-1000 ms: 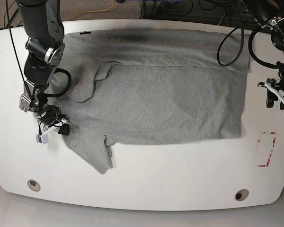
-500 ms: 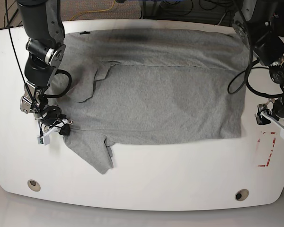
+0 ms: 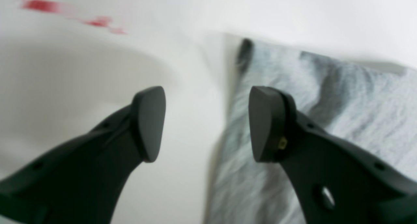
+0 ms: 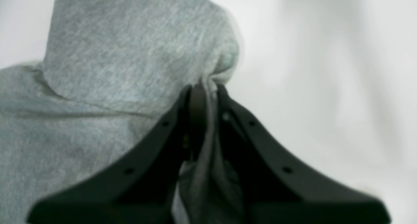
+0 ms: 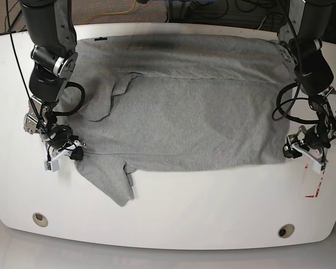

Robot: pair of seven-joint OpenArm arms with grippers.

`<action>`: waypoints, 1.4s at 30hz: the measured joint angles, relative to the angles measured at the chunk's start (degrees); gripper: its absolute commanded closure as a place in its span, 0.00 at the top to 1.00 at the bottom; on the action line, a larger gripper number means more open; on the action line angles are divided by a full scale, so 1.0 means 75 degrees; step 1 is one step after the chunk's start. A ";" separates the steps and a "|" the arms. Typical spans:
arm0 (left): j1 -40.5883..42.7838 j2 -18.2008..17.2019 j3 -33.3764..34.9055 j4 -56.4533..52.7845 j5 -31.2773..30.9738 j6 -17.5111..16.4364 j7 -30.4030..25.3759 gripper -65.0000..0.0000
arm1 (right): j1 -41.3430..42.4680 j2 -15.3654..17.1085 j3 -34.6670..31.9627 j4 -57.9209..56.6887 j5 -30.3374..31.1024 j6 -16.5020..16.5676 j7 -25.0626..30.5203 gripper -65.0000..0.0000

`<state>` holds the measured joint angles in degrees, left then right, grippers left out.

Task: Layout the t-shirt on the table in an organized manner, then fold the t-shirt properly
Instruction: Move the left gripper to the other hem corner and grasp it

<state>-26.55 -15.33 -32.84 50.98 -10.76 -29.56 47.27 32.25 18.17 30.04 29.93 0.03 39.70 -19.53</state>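
The grey t-shirt [image 5: 190,112] lies spread on the white table [image 5: 201,207], with a fold line across its far part and one sleeve sticking out at the near left. My left gripper [image 5: 302,151] is low at the shirt's near right corner. In the left wrist view it [image 3: 205,123] stands open, one finger over bare table [image 3: 81,80], the other over the shirt's edge [image 3: 325,97]. My right gripper [image 5: 64,154] is at the shirt's left edge. The right wrist view shows it [image 4: 203,90] shut on a pinch of the t-shirt [image 4: 130,54].
A red-lined rectangular mark [image 5: 315,176] lies just right of the left gripper and shows blurred as a red mark [image 3: 39,5] in the left wrist view. One round grommet hole [image 5: 40,218] and another [image 5: 285,230] sit near the front edge. Cables [image 5: 123,8] run behind the table.
The left arm has swung from beyond the shirt's right edge down to its near right corner, with its jaws spreading wider. The right arm has kept still, holding the fabric.
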 measured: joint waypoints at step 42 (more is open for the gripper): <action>-0.0694 0.0408 0.0723 -0.1932 -0.0108 -0.0003 -0.1282 0.00 | -0.0003 0.0023 0.0000 0.0058 0.0009 0.0000 -0.0061 0.00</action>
<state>-31.75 -12.27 -27.42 36.49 -11.57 -29.58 37.65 32.23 18.35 30.04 30.37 0.10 39.70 -19.99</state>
